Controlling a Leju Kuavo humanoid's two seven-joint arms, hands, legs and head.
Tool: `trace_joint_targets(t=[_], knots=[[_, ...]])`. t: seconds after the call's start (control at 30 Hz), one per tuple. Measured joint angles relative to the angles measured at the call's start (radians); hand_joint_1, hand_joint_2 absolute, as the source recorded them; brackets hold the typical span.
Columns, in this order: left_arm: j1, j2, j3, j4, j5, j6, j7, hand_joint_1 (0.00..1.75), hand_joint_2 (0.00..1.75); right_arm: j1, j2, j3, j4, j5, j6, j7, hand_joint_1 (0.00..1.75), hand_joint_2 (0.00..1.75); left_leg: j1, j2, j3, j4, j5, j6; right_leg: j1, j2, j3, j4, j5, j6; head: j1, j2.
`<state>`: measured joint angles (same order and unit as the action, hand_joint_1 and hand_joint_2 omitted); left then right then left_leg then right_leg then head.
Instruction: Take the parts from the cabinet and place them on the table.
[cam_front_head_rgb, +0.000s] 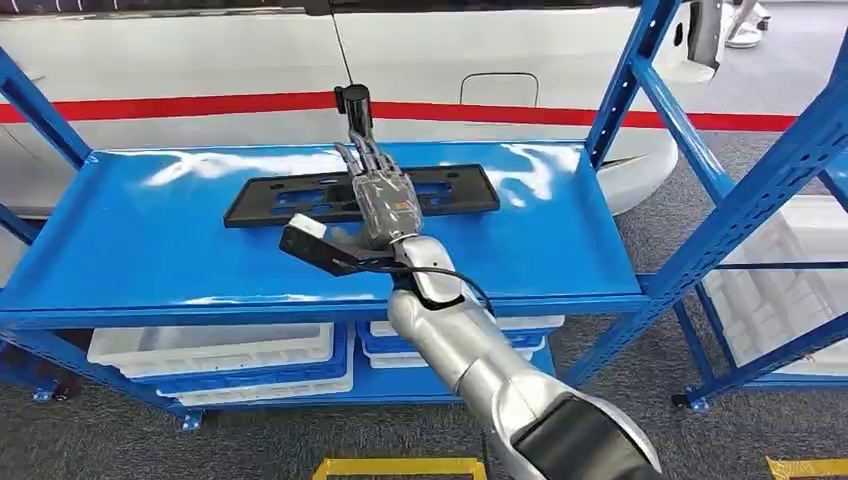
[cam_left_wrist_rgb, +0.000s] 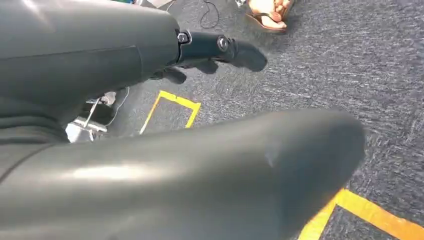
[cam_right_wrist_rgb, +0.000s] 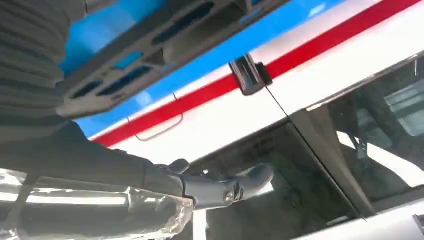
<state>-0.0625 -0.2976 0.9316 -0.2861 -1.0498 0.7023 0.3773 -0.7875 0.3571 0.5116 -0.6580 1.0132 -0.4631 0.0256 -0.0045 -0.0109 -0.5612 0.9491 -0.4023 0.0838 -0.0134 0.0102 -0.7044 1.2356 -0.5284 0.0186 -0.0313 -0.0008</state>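
A flat black plastic part (cam_front_head_rgb: 455, 190) with several slots lies on the top shelf of the blue cabinet (cam_front_head_rgb: 150, 240). My right hand (cam_front_head_rgb: 380, 195) reaches in over the middle of the part, fingers stretched forward above it and holding nothing. In the right wrist view the part (cam_right_wrist_rgb: 150, 55) sits just beyond my right hand (cam_right_wrist_rgb: 100, 165), whose thumb stands apart from it. My left hand (cam_left_wrist_rgb: 100, 60) hangs over the grey carpet with nothing in it.
A small dark upright piece (cam_front_head_rgb: 353, 100) stands behind the part. White bins (cam_front_head_rgb: 220, 350) fill the lower shelf. A second blue rack (cam_front_head_rgb: 760, 200) stands at the right, a white vehicle behind a red barrier belt. A person's sandalled foot (cam_left_wrist_rgb: 270, 12) is on the carpet.
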Motion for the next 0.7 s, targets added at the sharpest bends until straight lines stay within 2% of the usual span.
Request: trace_joint_targets(t=[0.03, 0.07, 0.1, 0.13, 0.17, 0.2, 0.23, 0.27, 0.3, 0.33, 0.37, 0.4, 0.47, 0.5, 0.53, 0.57, 0.6, 0.67, 0.7], knots=[[0.0, -0.003, 0.016, -0.003, -0.01, 0.0, 0.0, 0.0, 0.0, 0.004, -0.001, 0.006, 0.0, -0.006, 0.0, 0.002, 0.0, 1.75, 0.002, 0.0, 0.0, 0.001, -0.001, -0.004, -0.004, 0.0, -0.03, 0.051, -0.011, 0.012, 0.0, 0.0], [0.0, -0.005, 0.031, -0.004, -0.018, 0.0, 0.0, 0.0, 0.0, 0.005, -0.002, 0.013, 0.001, -0.01, 0.0, 0.002, 0.0, 1.75, 0.005, 0.0, 0.002, 0.002, -0.002, -0.011, -0.01, -0.001, -0.031, 0.041, -0.005, 0.018, 0.0, 0.0], [0.0, -0.007, 0.044, -0.005, -0.023, 0.0, 0.0, 0.0, 0.0, 0.005, -0.002, 0.018, 0.0, -0.012, 0.0, 0.002, 0.0, 1.75, 0.009, 0.0, 0.004, 0.003, -0.004, -0.018, -0.015, -0.002, -0.009, -0.009, 0.017, 0.03, 0.0, 0.0], [0.0, -0.008, 0.055, -0.005, -0.026, 0.0, 0.0, 0.0, 0.0, 0.004, -0.001, 0.024, 0.0, -0.013, 0.001, 0.002, 0.0, 1.75, 0.015, 0.0, 0.007, 0.007, -0.009, -0.027, -0.022, -0.004, 0.031, -0.095, 0.054, 0.041, 0.0, 0.0], [-0.001, -0.011, 0.063, -0.006, -0.028, 0.0, 0.0, 0.0, 0.0, 0.004, 0.0, 0.029, 0.0, -0.015, 0.002, 0.002, 0.0, 1.75, 0.02, -0.001, 0.009, 0.017, -0.017, -0.039, -0.03, -0.007, 0.083, -0.2, 0.1, 0.065, 0.0, 0.0], [-0.001, -0.011, 0.07, -0.009, -0.028, 0.0, 0.0, 0.0, 0.0, 0.005, -0.002, 0.032, 0.001, -0.016, 0.002, 0.002, 0.0, 1.75, 0.021, 0.0, 0.007, 0.028, -0.027, -0.054, -0.034, -0.01, 0.101, -0.247, 0.114, 0.072, 0.001, 0.0], [-0.003, -0.011, 0.078, -0.012, -0.029, 0.0, 0.0, 0.0, 0.0, 0.004, -0.002, 0.037, 0.002, -0.017, 0.004, 0.002, 0.0, 1.75, 0.017, -0.001, 0.003, 0.034, -0.033, -0.064, -0.019, -0.009, 0.092, -0.252, 0.076, 0.038, 0.005, 0.0], [-0.004, -0.013, 0.081, -0.012, -0.031, 0.0, 0.0, 0.0, 0.0, 0.004, -0.001, 0.039, 0.002, -0.017, 0.004, 0.002, 0.0, 1.75, 0.015, 0.001, -0.002, 0.034, -0.038, -0.07, -0.019, -0.01, 0.104, -0.245, 0.084, 0.025, 0.003, 0.0], [-0.004, -0.014, 0.088, -0.013, -0.034, 0.0, 0.0, 0.0, 0.0, 0.005, 0.001, 0.041, 0.002, -0.018, 0.004, 0.002, 0.0, 1.75, 0.019, 0.002, 0.001, 0.043, -0.038, -0.077, -0.024, -0.007, 0.102, -0.244, 0.098, 0.006, 0.002, 0.0], [-0.004, -0.014, 0.091, -0.013, -0.034, 0.0, 0.0, 0.0, 0.0, 0.005, 0.002, 0.043, 0.002, -0.017, 0.004, 0.002, 0.0, 1.75, 0.022, 0.002, 0.004, 0.043, -0.04, -0.08, -0.023, -0.005, 0.104, -0.242, 0.097, -0.002, 0.001, 0.0], [-0.005, -0.014, 0.095, -0.015, -0.035, 0.0, 0.0, 0.0, 0.0, 0.005, 0.003, 0.047, 0.002, -0.017, 0.004, 0.002, 0.0, 1.75, 0.03, 0.003, 0.005, 0.048, -0.048, -0.087, -0.027, -0.001, 0.118, -0.242, 0.098, -0.009, 0.0, 0.0], [-0.006, -0.014, 0.098, -0.016, -0.037, 0.0, 0.0, 0.0, 0.0, 0.003, 0.002, 0.047, 0.002, -0.018, 0.004, 0.002, 0.0, 1.75, 0.031, 0.008, -0.006, 0.079, -0.054, -0.091, -0.024, -0.001, 0.126, -0.243, 0.093, -0.017, 0.002, 0.0], [-0.009, -0.015, 0.113, -0.017, -0.054, 0.0, -0.001, 0.0, 0.0, -0.001, 0.002, 0.054, 0.002, -0.024, 0.004, 0.002, 0.0, 1.75, 0.032, 0.01, -0.089, 0.224, -0.101, -0.1, -0.017, -0.001, 0.135, -0.243, 0.084, -0.029, -0.001, 0.0], [-0.009, -0.016, 0.121, -0.019, -0.066, 0.0, -0.002, 0.0, 0.0, 0.0, 0.002, 0.058, 0.003, -0.03, 0.004, 0.002, 0.0, 1.75, 0.032, 0.011, -0.138, 0.296, -0.133, -0.102, -0.012, 0.0, 0.138, -0.243, 0.08, -0.036, -0.002, 0.0], [-0.009, -0.016, 0.13, -0.02, -0.076, 0.0, -0.004, 0.0, 0.0, 0.0, 0.002, 0.062, 0.005, -0.035, 0.004, 0.002, 0.0, 1.75, 0.032, 0.011, -0.18, 0.348, -0.154, -0.101, -0.008, 0.002, 0.143, -0.243, 0.074, -0.037, -0.002, 0.0], [-0.009, -0.016, 0.14, -0.021, -0.082, 0.0, -0.008, 0.0, 0.0, 0.0, 0.002, 0.067, 0.007, -0.038, 0.004, 0.003, 0.0, 1.75, 0.031, 0.011, -0.2, 0.353, -0.144, -0.098, -0.003, 0.005, 0.148, -0.243, 0.069, -0.039, -0.002, 0.0], [-0.009, -0.017, 0.15, -0.022, -0.089, 0.0, -0.017, 0.0, 0.0, 0.0, 0.002, 0.071, 0.009, -0.04, 0.004, 0.004, 0.0, 1.75, 0.029, 0.011, -0.195, 0.312, -0.107, -0.091, 0.002, 0.008, 0.156, -0.243, 0.065, -0.04, -0.002, 0.0], [-0.01, -0.019, 0.171, -0.026, -0.102, 0.0, -0.041, 0.0, 0.0, -0.002, 0.002, 0.076, 0.009, -0.048, 0.004, 0.004, 0.0, 1.75, 0.017, 0.01, -0.134, 0.14, 0.019, -0.057, 0.013, 0.011, 0.178, -0.244, 0.052, -0.041, -0.002, 0.0], [-0.01, -0.019, 0.183, -0.029, -0.112, 0.001, -0.044, 0.0, 0.0, -0.003, 0.002, 0.08, 0.009, -0.053, 0.004, 0.004, 0.0, 1.75, 0.004, 0.01, -0.109, 0.065, 0.063, -0.034, 0.012, 0.011, 0.184, -0.246, 0.045, -0.042, -0.001, 0.0]])
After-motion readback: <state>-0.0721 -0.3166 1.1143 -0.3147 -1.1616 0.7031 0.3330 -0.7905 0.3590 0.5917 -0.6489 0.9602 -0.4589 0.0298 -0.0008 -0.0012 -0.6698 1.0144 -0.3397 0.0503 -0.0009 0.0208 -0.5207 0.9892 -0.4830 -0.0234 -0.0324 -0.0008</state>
